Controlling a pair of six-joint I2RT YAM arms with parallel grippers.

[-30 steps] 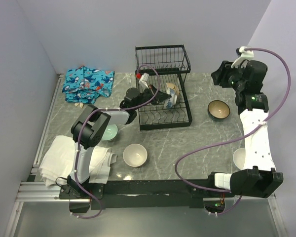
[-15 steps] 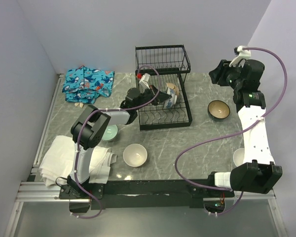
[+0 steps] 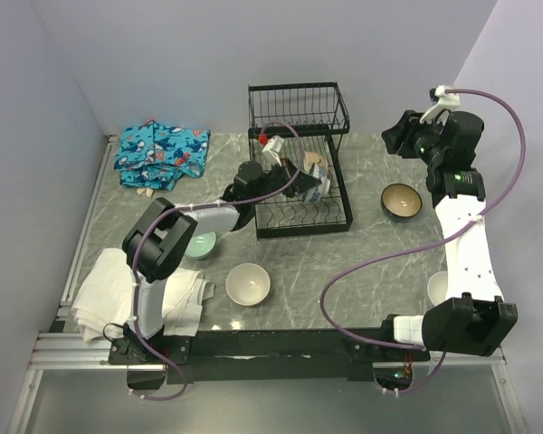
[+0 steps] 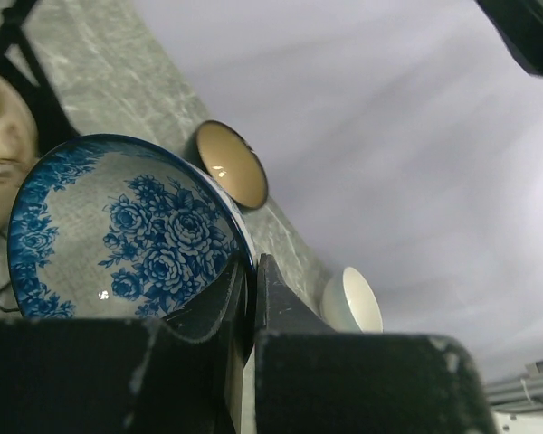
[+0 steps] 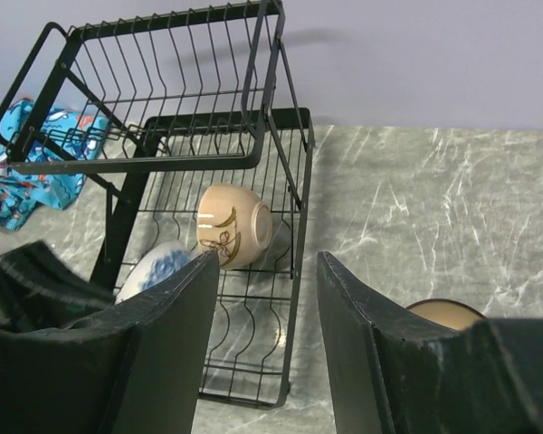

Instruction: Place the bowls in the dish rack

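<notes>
Marble table (image 3: 299, 262); blue-patterned bowl (image 4: 127, 231) rim hidden inside left gripper (image 4: 252, 273).

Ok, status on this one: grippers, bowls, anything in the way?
Left gripper shut on blue-and-white bowl, at the dish rack. Right gripper open, empty, raised. Cream bowl racked; brown bowl on table. Nothing blocking.

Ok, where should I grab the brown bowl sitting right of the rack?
I'd pinch the rim of the brown bowl from straight above, one finger inside and one outside. It sits upright, mouth up, so the thin rim is exposed all round.
</notes>
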